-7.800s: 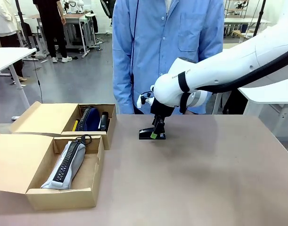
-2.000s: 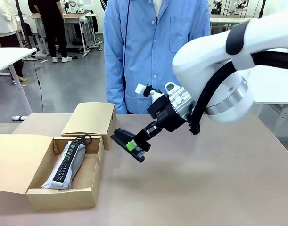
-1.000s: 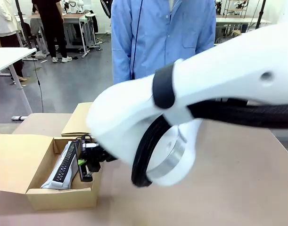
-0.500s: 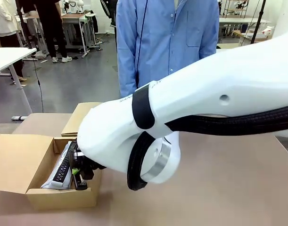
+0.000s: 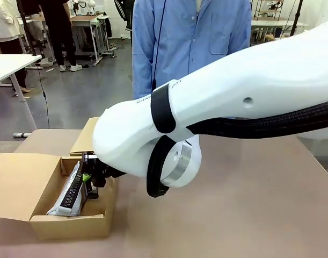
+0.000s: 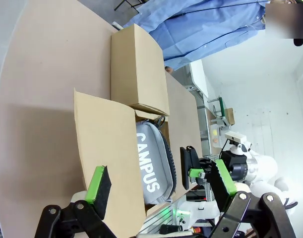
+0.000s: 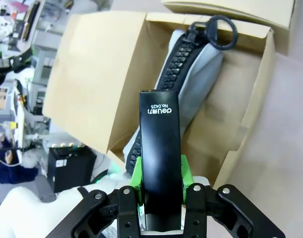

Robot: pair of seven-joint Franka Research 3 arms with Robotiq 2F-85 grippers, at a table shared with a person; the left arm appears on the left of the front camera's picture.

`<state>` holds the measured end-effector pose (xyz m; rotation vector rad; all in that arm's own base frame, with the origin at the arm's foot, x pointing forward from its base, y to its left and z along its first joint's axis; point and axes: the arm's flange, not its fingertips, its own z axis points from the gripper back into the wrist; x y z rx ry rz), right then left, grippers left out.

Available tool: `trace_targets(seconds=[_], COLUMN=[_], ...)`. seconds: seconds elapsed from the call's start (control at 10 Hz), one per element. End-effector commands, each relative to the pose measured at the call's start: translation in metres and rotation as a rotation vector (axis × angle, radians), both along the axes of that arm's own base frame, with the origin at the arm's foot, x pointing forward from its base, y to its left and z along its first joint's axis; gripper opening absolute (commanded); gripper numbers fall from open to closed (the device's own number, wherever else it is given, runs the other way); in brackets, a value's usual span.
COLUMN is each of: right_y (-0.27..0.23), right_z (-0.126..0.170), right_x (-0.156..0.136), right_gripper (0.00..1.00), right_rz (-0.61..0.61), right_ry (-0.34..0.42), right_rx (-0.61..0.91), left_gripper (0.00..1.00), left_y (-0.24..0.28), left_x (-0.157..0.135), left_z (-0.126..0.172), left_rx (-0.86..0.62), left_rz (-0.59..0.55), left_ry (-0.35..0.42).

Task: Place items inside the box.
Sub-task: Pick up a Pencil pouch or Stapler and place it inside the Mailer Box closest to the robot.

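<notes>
Front view first: the right arm reaches right across the middle, and the right gripper [image 5: 87, 176] sits over the open box [image 5: 72, 226] at the left end of the surface [image 5: 233, 215]. It's clamped on a black stapler [image 5: 92, 189], which hangs down into the box's right half. That makes sense, since the grey pouch [image 5: 71, 194] already lies slanted along the left half and the free floor is on the right. Behind it is a closed box [image 5: 87, 138], and a person [image 5: 190, 37] in a blue shirt stands at the far side, not touching anything.

Left wrist view: the left gripper [image 6: 158, 173] is well back from the box with its jaws wide apart and nothing between them. I'd guess it's parked there to stay out of the other arm's way. From here you can read "CAMPUS" on the pouch, with the stapler just beside it, above the gap by the box wall.

Right wrist view: this one shows the grip best. The green pads [image 7: 136, 181] pinch the stapler across its narrow sides near the back end, so the long body pointing ahead can go into the box nose first. It's aimed at the bare cardboard between the pouch's zip edge and the right wall. I can't tell if the nose is touching the floor yet. My read is that placing is nearly done, just lower and let go, and the one risk is the stapler tipping onto the pouch.
</notes>
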<state>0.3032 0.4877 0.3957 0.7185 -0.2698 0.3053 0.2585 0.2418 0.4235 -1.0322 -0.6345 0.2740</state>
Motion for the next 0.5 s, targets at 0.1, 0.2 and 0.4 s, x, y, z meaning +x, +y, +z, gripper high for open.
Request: trace_targets(seconds=[0.1,0.2,0.4], right_y=[0.0263,0.0262,0.0258], right_z=[0.0133,0.0132,0.0104], right_x=[0.0034,0.0040,0.0058], right_gripper=[0.31,0.31,0.31], right_rz=[-0.034,-0.038,-0.040], right_ry=[0.001,0.002,0.011], right_rx=[-0.015,-0.018,-0.034], left_gripper=[1.00,1.00,1.00], left_y=[-0.0001,-0.0001,-0.0001], left_x=[0.0000,0.0000,0.0000], left_z=[0.0009,0.0009,0.0009], left_rx=[-0.008,-0.008,-0.008], left_rz=[-0.001,-0.001,-0.001], left_ry=[-0.030,-0.030,-0.030])
